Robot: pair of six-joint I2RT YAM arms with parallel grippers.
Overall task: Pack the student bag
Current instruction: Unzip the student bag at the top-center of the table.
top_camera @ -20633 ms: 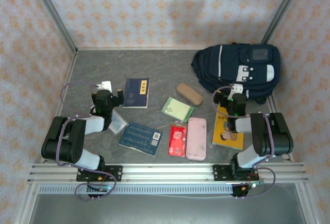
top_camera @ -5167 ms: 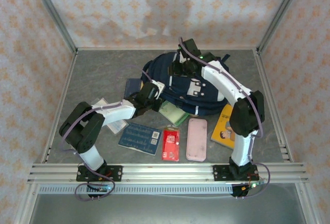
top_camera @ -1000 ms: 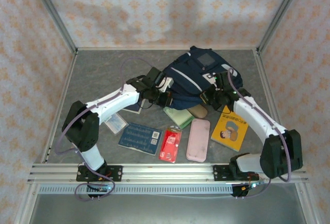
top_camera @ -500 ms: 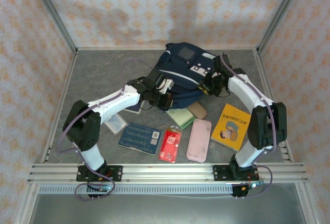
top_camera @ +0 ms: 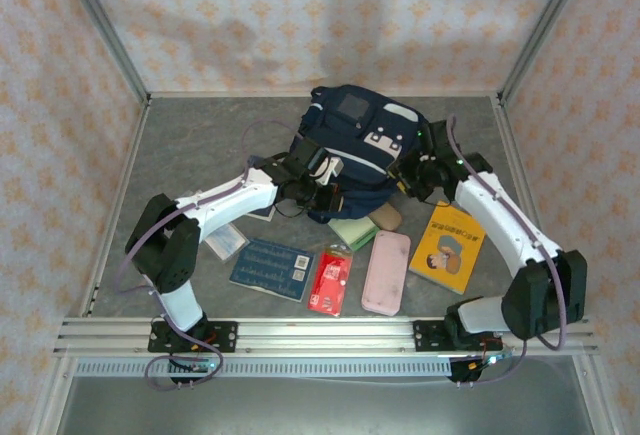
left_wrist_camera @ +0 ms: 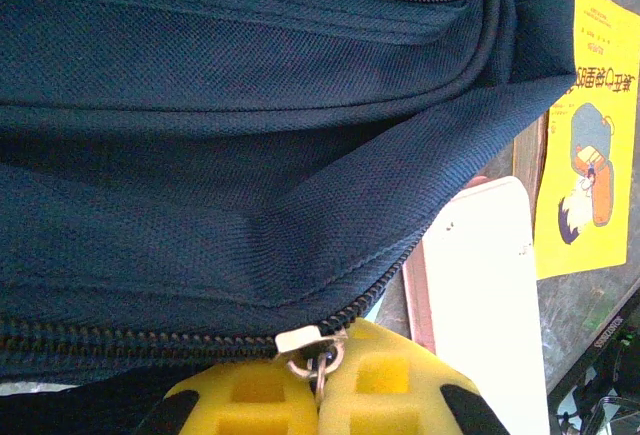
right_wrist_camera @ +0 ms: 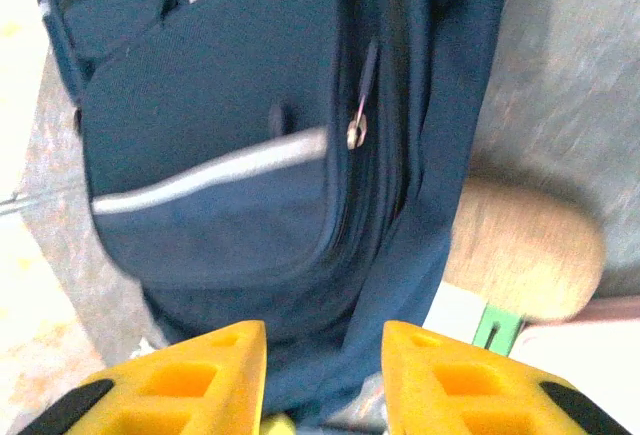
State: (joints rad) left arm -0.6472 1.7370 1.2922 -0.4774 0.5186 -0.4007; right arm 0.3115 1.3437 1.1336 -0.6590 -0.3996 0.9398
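The student bag, navy with white trim and a grey square patch, stands at the middle back of the table. My left gripper is at its lower left edge. In the left wrist view its yellow fingers are shut on the metal zipper pull at the end of a closed zip, with the bag's fabric above. My right gripper is at the bag's right side. Its jaws stand apart, with the bag's navy side pocket in front and fabric lying between the fingertips.
In front of the bag lie a tan case, a green notepad, a pink pencil case, a yellow book, a red packet and a blue booklet. Walls enclose the table on three sides.
The bag has shifted left and turned more upright. My right gripper has partly closed and moved left and up to the bag's right side. The left gripper has shut on the zipper pull.
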